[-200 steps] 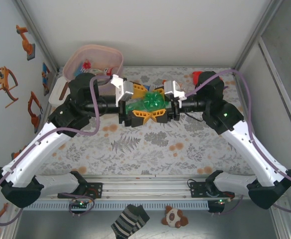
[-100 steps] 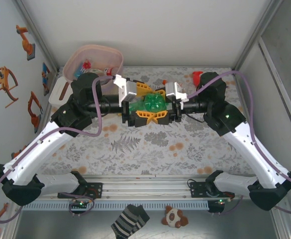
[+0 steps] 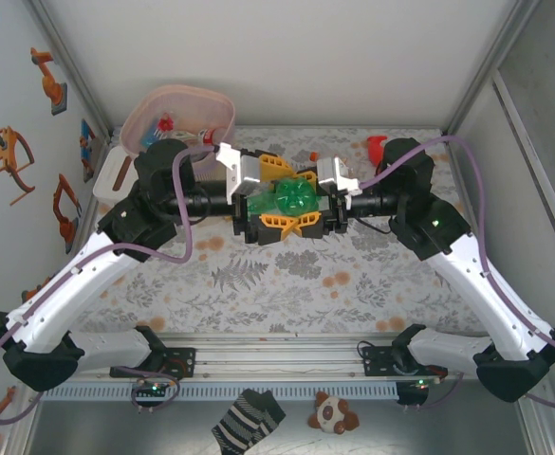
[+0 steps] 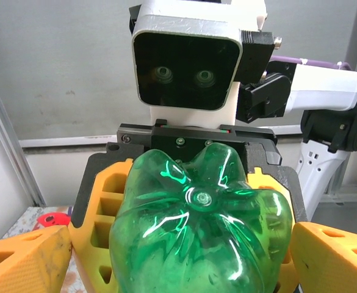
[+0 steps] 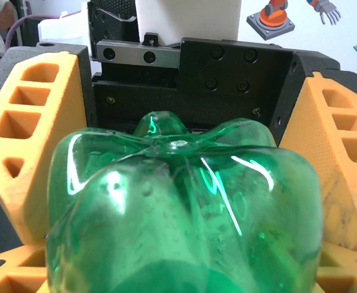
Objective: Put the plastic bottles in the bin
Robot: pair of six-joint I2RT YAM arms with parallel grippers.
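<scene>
A crumpled green plastic bottle [image 3: 293,199] hangs above mid-table between my two grippers, which face each other. Its ribbed base [image 4: 202,198] points at the left wrist camera. My right gripper [image 5: 181,268] is shut on the bottle [image 5: 184,213], with its yellow fingers [image 4: 102,213] hugging both sides. My left gripper [image 4: 181,262] is open, its orange fingers [image 5: 35,122] spread wide around the base end. The pale pink bin [image 3: 190,92] stands at the far left, behind the left arm, with a few bottles inside.
A white box [image 3: 111,172] sits beside the bin. A red object [image 3: 378,145] and a small orange cap [image 3: 313,154] lie at the far edge of the patterned table. Walls close in on both sides. A striped sock [image 3: 247,422] lies below the front rail.
The two grippers have hardly moved around the green bottle, and the left one has opened a little wider. The bottle shows less of its base from above.
</scene>
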